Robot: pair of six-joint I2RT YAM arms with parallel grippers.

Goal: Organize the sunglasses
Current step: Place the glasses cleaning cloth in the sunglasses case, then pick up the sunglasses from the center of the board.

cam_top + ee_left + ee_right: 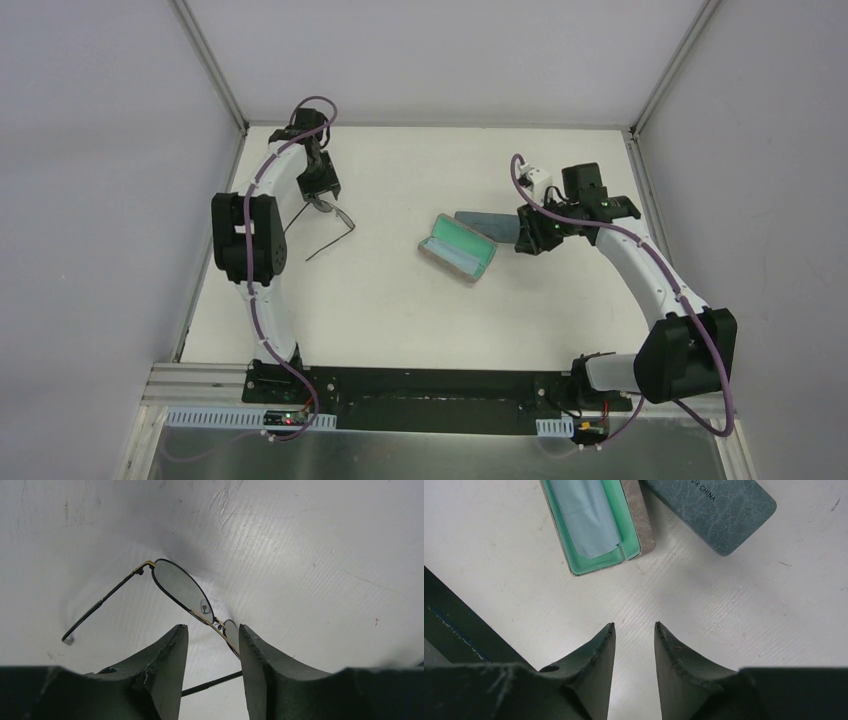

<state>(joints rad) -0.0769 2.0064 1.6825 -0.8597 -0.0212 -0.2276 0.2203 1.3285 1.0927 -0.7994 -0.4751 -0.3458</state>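
Observation:
One pair of black wire-framed sunglasses (182, 586) with gold at the bridge and hinge lies at the far left of the white table (400, 300), seen from above as thin lines (338, 222). My left gripper (212, 627) is right over them and open. One lens slips behind the right finger (265, 670), and a temple arm crosses the gap lower down; nothing is pinched. My right gripper (634, 625) is open and empty over bare table, just short of the cases. From above it sits beside them (528, 240).
A beige case (640, 520) lies open, with a green lining and a light blue cloth (586, 515) inside; from above it is mid-table (457, 248). A closed blue-grey case (714, 505) lies next to it. Frame rails edge the table.

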